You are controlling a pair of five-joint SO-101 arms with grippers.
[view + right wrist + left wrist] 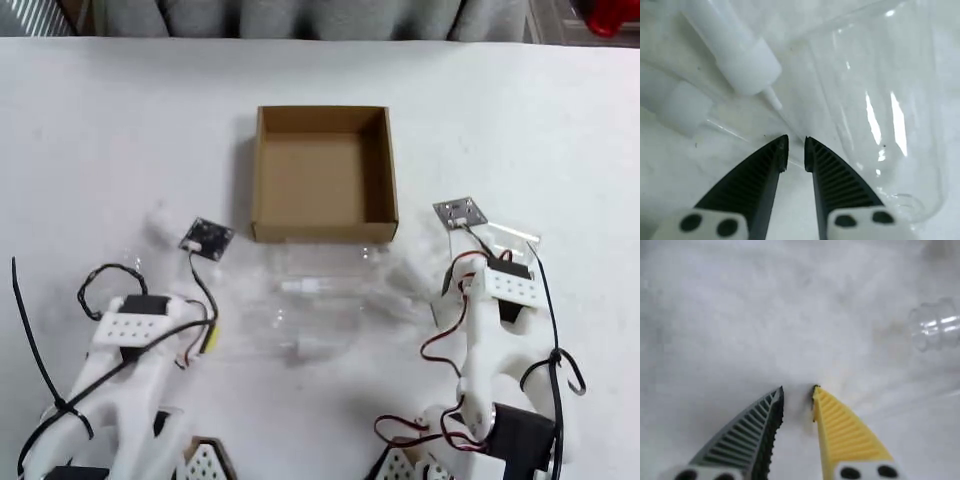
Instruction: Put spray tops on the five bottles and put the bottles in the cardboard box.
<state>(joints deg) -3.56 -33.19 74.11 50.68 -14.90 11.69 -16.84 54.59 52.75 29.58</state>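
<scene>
1. Expect light, thin-walled handling from the clear bottles (320, 300). Smooth and round, lying on their sides on the counter (120, 130) just in front of the cardboard box (322, 175), so probably quick to roll or slip out of a loose pinch. Too glassy and overlapped to count with certainty.
2. Best gripped across the body near the shoulder, or at the stiffer neck. Squeeze gently to avoid denting.
3. Treat the white spray tops (742, 57) as small, rigid and light. Take by the collar, not by the thin dip tube, which looks bendy. Two seen lying close together beside a large bottle (880, 100), just ahead of the right claw (796, 145).
4. Right claw: released, tips only narrowly parted, grasping nothing, hovering low over the counter with a dip tube running toward the gap.
5. Left claw (797, 389): likewise slightly parted and holding nothing, above bare counter, with a bottle neck (935, 330) well off to one side.
6. Nothing inside the cardboard box so far, just its brown floor. Open upward, walls upright, ready for loading.
7. Judging by the loose tops, capping not yet done.
</scene>
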